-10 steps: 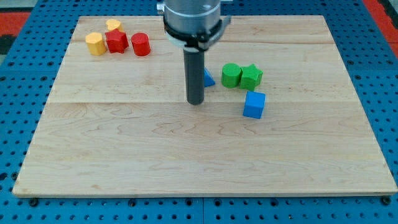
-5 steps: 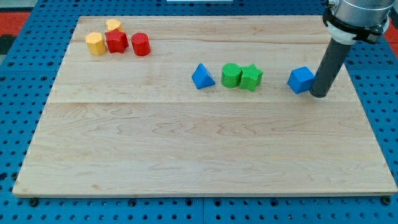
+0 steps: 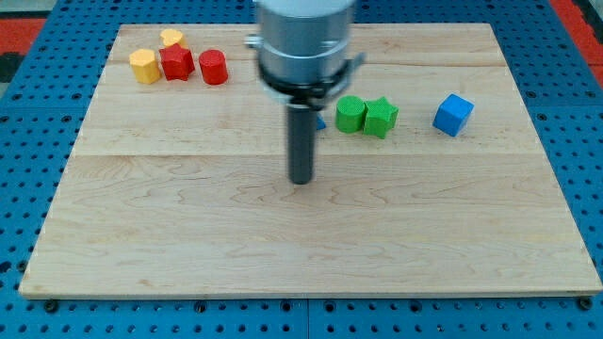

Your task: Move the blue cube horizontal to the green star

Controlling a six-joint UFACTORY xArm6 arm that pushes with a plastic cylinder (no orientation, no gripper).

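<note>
1. Seven small blocks are showing in full on the pale wooden board (image 3: 188, 235); an eighth, a blue block (image 3: 318, 121), is peeking out from behind the rod, its shape hidden.
2. No claw is fitted: the arm is ending in a straight dark rod, so there are no jaws to be apart or together; my tip (image 3: 301, 181) is moving just above bare wood at centre frame, touching nothing.
3. The small blue cube (image 3: 453, 114) is sitting at right of centre, upper half, roughly level with the green star-shaped block (image 3: 381, 117) and well apart from it.
4. A green round block (image 3: 350, 114) is touching the star on its left side.
5. A yellow block (image 3: 144, 66), a second yellow block (image 3: 171, 38), a red block (image 3: 176, 63) and a red cylinder (image 3: 214, 67) are clustering at upper left.
6. Risk, as judged: the cube is already looking aligned, so any further nudge could be knocking it off the row or toward the board's right edge; a sweep rightward from the tip's position could be clipping the green pair.
7. Surroundings: a blue perforated panel (image 3: 38, 169) is framing the board, with red panel (image 3: 24, 24) showing at the top corners.
</note>
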